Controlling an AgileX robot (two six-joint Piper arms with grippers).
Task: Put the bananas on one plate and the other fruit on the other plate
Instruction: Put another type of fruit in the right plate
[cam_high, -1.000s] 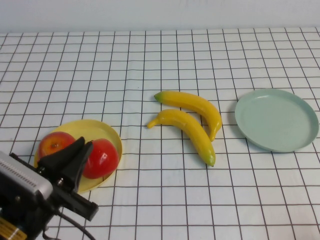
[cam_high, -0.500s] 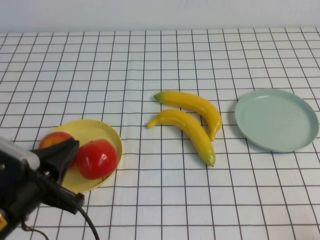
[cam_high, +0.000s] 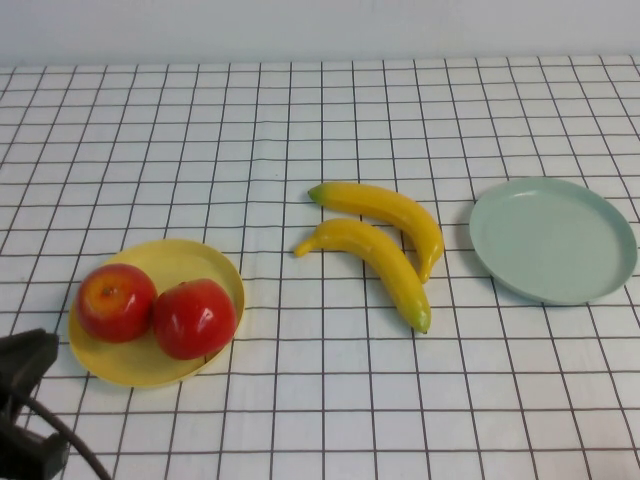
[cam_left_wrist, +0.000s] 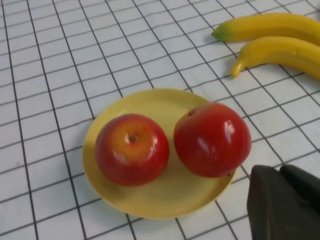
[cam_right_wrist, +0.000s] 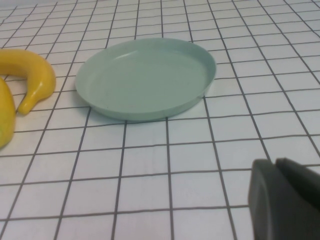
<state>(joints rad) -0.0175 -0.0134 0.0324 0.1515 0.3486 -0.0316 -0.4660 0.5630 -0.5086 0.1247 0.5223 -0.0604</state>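
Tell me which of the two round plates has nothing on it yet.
The pale mint-green plate on the right is bare; the yellow plate on the left holds both red apples. The left gripper sits near the yellow plate; the right gripper is near the green one.

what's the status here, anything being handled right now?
Nothing is held. Both apples sit side by side on the yellow plate. The two bananas lie on the table mid-scene, and the green plate holds nothing. The left end effector is at the near-left corner beside the yellow plate. The right end effector shows only in its wrist view, near the green plate. Apples done; bananas not yet.
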